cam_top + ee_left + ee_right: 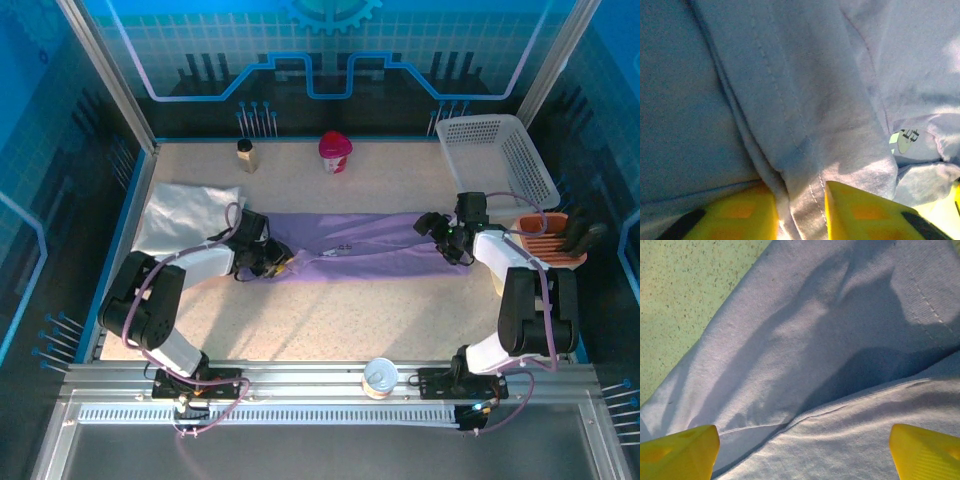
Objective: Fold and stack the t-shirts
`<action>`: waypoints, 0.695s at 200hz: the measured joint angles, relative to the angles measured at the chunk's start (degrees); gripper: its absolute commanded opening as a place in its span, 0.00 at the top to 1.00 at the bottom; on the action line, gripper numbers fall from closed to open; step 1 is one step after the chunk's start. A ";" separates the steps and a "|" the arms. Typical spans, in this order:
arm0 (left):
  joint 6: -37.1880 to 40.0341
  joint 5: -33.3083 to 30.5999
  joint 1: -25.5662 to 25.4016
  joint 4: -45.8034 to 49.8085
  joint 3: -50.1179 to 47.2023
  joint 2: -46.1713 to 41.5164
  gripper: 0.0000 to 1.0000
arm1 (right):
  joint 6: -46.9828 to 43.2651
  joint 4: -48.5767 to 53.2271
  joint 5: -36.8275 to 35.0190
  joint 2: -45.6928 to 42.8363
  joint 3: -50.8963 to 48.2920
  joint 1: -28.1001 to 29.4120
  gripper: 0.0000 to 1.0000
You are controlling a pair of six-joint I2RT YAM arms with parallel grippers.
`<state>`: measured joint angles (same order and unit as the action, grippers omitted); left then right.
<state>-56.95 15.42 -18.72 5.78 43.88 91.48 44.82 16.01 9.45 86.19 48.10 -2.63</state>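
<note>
The lavender t-shirt (365, 248) lies as a long, narrow folded strip across the middle of the table. My left gripper (268, 258) is at the strip's left end. In the left wrist view its yellow fingers (865, 210) are closing on a bunched, stitched hem of that lavender t-shirt (805, 125), but the left gripper (801, 212) is not yet shut on the cloth. My right gripper (440, 232) rests over the strip's right end. In the right wrist view this right gripper (802, 455) stands wide open above a cloth fold (840, 405). A white t-shirt (185, 215) lies at the left, and an orange tray (545, 245) at the right edge.
A white mesh basket (500, 150) stands at the back right. A small bottle (245, 155) and a red cup (335, 152) stand at the back. A can (381, 378) sits on the front rail between the arm bases. Bare tabletop (340, 310) lies in front of the strip.
</note>
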 measured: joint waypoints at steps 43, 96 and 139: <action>1.29 -1.73 0.00 2.01 4.20 0.68 1.00 | 0.17 0.00 0.02 -0.07 0.00 -0.04 0.14; 6.67 -4.39 -0.44 9.31 13.20 5.11 1.00 | 0.20 0.02 0.07 -0.07 0.00 -0.15 0.15; 14.08 -7.63 -0.63 16.72 25.62 11.56 1.00 | 0.17 0.07 0.07 -0.07 0.00 -0.44 0.14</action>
<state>-42.87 7.79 -19.35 22.50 69.49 103.04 44.99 16.08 9.52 86.13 48.10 -3.07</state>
